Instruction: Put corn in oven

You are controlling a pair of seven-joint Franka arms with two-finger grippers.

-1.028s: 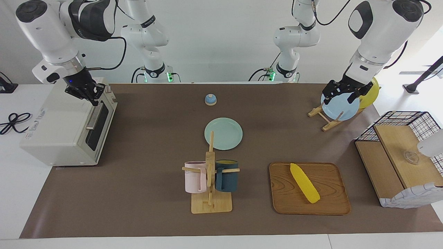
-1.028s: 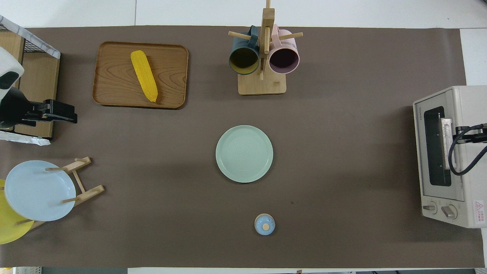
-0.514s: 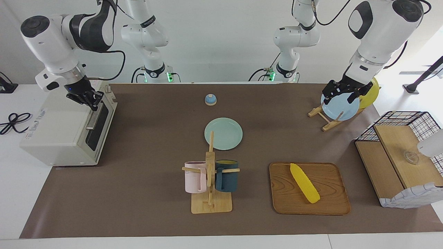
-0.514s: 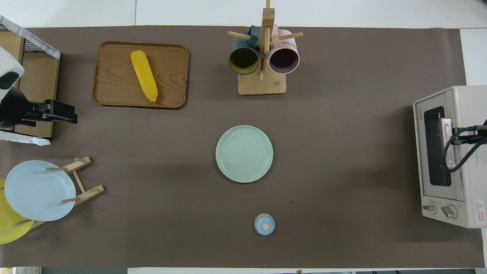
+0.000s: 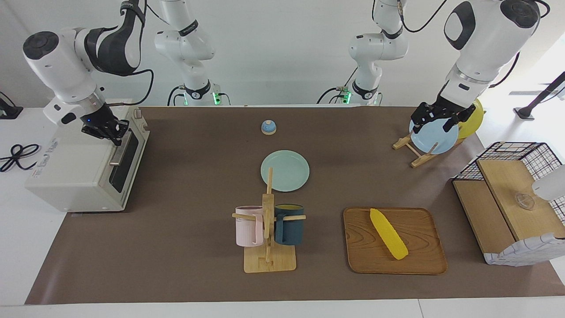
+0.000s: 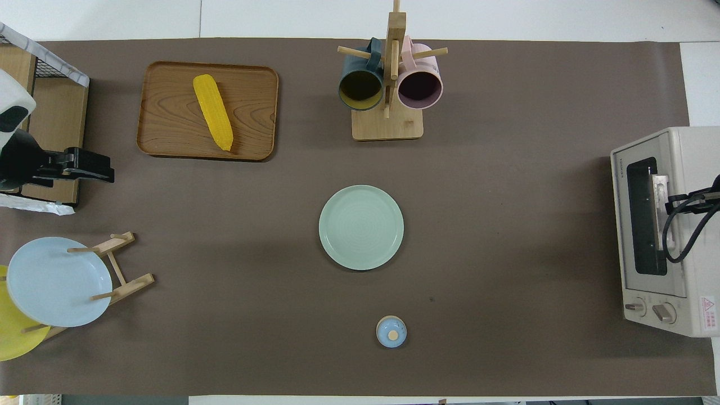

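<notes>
A: Right end effector (image 5: 115, 138), facing view: fingertips pinched together, holding nothing, sat at the top front edge of the oven (image 5: 84, 163), just above its bar handle (image 5: 119, 153). Door looked closed. Left end effector (image 5: 438, 120) hung over the blue plate (image 5: 433, 137) in the wooden rack, fingers spread, empty; that arm waited.

B: And the corn (image 5: 388, 233)?

A: Lay untouched on the wooden tray (image 5: 423, 260), at the left arm's end of the tabletop, well apart from the oven.

B: Overhead view?

A: Same layout. Corn (image 6: 212, 112) slantwise on the tray (image 6: 253, 101); oven (image 6: 692, 169) at the right arm's end, dark glass showing. Only a cable loop and a sliver of the right end effector showed over the handle. Left end effector (image 6: 101, 173) was beside the basket shelf.

B: Step in hand?

A: Opening the door, I judged, and not yet done. Next called for hooking the handle and pulling it down, then fetching the corn.
</notes>
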